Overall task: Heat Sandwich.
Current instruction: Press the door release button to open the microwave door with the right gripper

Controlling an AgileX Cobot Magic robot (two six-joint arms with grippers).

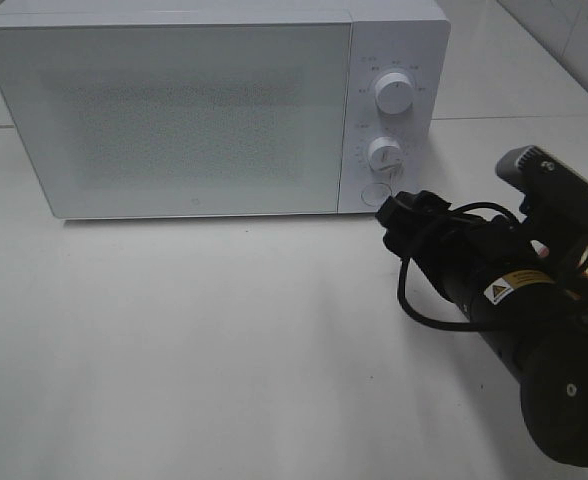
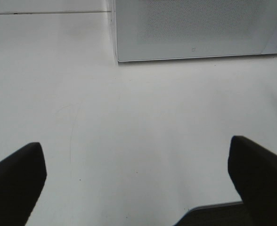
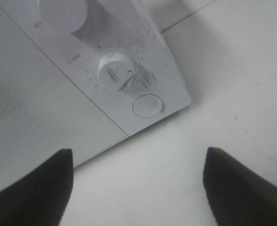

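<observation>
Microwave shut, heating looks unstarted. Right hand wide, empty, by door button; left hand wide, empty

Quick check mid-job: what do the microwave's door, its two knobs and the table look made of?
Microwave door: white glass or glossy plastic, by the fine dotted screen showing through it. Upper knob and lower knob: probably moulded white plastic, smooth with a soft sheen. Table: matte white, perhaps laminate or painted board; its flat, faintly scuffed surface leaves that open.
</observation>
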